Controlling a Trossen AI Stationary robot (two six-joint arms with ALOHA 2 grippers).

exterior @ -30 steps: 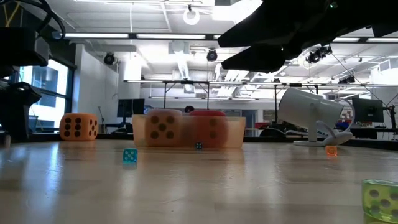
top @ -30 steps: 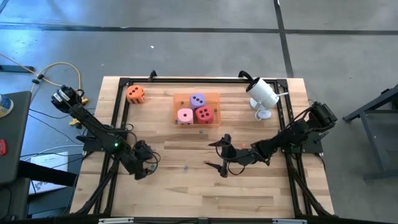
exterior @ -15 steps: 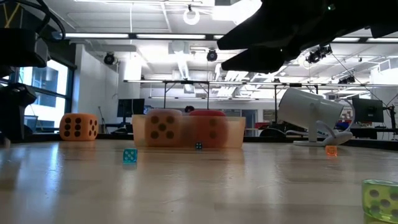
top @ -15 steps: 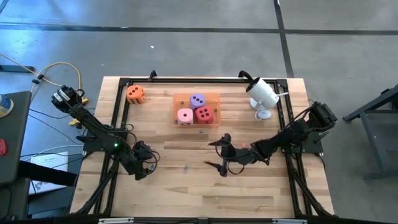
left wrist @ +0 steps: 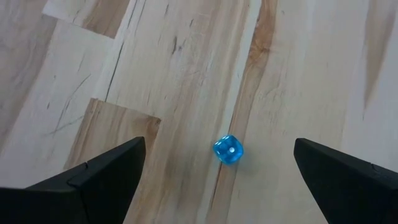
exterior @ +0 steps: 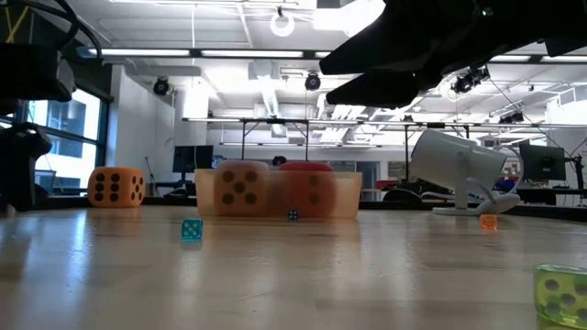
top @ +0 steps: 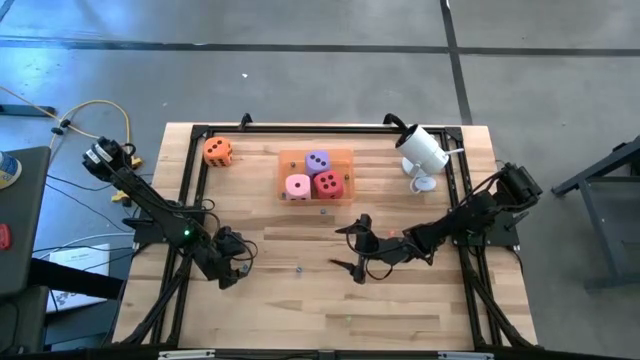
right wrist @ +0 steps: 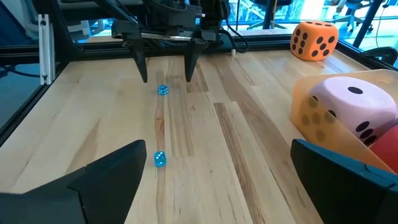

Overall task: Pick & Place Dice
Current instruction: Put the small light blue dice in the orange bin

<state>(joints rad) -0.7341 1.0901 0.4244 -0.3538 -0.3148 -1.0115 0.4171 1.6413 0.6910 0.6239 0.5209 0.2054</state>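
High view, from left to right: the left gripper [top: 236,272] stands low over the wooden table [top: 420,310] near its left front part, with its fingers spread wide and nothing between them. In the left wrist view a small blue die [left wrist: 227,150] lies on the boards between the two dark fingers [left wrist: 99,177], touching neither.

The orange die [top: 218,151] sits alone by the table's far left corner, well apart from both grippers. It is a cube, so it has no long axis; it stands a little turned against the table edges. In the low view its six-pip face [exterior: 115,186] looks toward the camera.

Near the middle of the far side is the translucent orange tray [top: 345,153], its long side running left to right. Inside it lie the pink die [top: 298,185] at the front left, the purple die [top: 318,161] behind it, and the red die [top: 328,184] at the front right, all close together, the pink one square to the tray and the other two turned a little. The purple die shows two pips on top.

The right gripper [top: 358,250] hangs in front of the tray, also fully open and holding nothing, its fingers pointing toward the left arm. The tray and its dice are beside it, toward the far side, not touching. A white camera [top: 424,150] stands at the far right.
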